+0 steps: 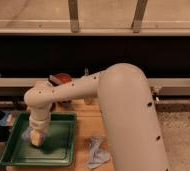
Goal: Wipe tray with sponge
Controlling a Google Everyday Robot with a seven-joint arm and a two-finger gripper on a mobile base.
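The tool (35,134) points down into the green tray (63,145), closed on a yellow sponge (35,138) held above the tray floor, over its left half. The tray rests on the wooden worktop (90,122); a crumpled blue cloth (96,152) lies just right of it.

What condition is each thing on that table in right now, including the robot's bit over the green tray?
tool: over the tray, at its left part, on the sponge.
sponge: yellow, held in the tool, above the tray floor.
tray: green, flat on the table.
cloth: crumpled, lying right of the tray.
table: wooden, carrying tray and cloth.
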